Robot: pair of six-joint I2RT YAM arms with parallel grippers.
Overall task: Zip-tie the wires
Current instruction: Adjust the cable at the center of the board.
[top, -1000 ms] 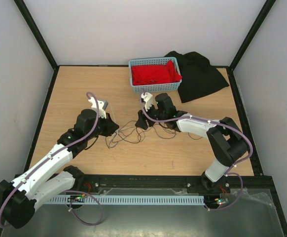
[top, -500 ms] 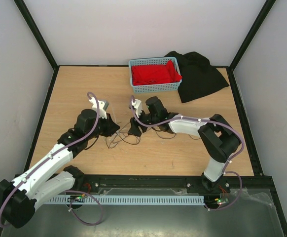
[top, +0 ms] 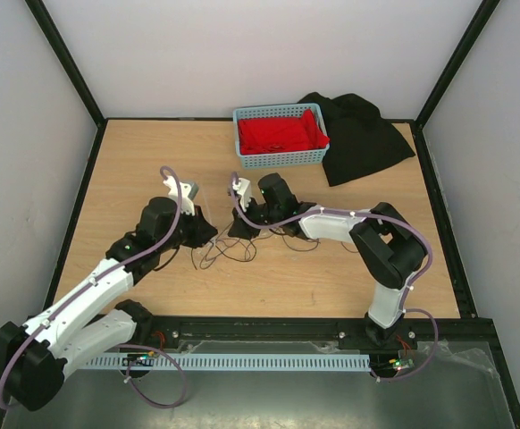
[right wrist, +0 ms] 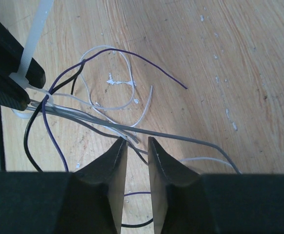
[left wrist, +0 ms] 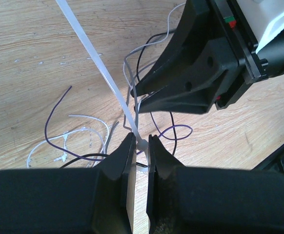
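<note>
The wires [top: 231,251] lie in loose loops on the wooden table between the two arms; up close they are thin grey, white, purple and black strands [right wrist: 98,118]. My left gripper [left wrist: 141,144] is shut on the head of a white zip tie [left wrist: 143,145], whose strap [left wrist: 95,53] runs up and away to the left. The tie's loop sits round the gathered strands [right wrist: 43,100]. My right gripper [right wrist: 137,141] hovers low over the bundle, its jaws a narrow gap apart with a thin grey strand crossing between the tips. In the top view it [top: 240,227] stands just right of the left gripper [top: 208,229].
A light blue basket [top: 280,161] holding red cloth stands at the back centre. A black cloth [top: 364,136] lies to its right. Black frame posts edge the table on both sides.
The right arm has swung left across the wires to just beside the left gripper, and its jaws have narrowed. The left gripper has kept its hold and barely moved.
</note>
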